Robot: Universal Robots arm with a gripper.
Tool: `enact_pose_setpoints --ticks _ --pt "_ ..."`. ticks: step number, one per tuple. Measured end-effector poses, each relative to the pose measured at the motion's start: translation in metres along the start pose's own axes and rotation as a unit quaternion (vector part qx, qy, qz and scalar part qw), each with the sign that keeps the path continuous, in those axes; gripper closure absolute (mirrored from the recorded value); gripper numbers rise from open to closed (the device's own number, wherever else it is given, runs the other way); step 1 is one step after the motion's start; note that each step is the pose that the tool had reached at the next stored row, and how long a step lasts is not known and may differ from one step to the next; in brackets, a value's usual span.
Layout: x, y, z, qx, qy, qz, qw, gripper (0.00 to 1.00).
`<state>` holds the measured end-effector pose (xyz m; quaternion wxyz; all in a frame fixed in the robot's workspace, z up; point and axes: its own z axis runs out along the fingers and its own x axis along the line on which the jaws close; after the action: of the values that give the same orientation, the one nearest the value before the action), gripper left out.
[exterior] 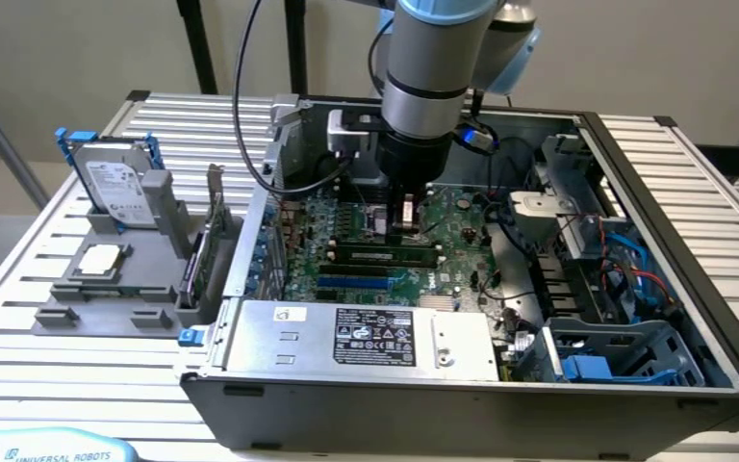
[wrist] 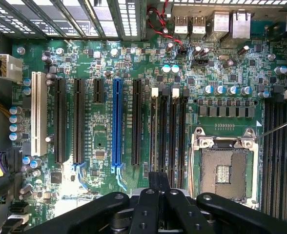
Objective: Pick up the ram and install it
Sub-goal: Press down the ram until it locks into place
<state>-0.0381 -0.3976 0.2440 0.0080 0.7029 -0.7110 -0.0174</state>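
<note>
Exterior view: at frame centre the gripper [exterior: 407, 229], fingers closed, presses down over the motherboard [exterior: 453, 217]; the ram [exterior: 379, 257] lies seated just below. Judging, seating step; firm downward pressure matters.

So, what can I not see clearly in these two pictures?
Anything between the claw tips: exterior view, too small; wrist view, the claw's body covers them.
Whether the ram is fully seated: exterior view, too small.
Power supply label text: exterior view, too small.
</note>
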Motion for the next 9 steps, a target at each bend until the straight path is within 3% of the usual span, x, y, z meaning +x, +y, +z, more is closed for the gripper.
enact_pose_setpoints --ticks 9 --pt "0.0002 0.0037 0.0105 0.006 -0.0001 0.0 1.0 0.89"
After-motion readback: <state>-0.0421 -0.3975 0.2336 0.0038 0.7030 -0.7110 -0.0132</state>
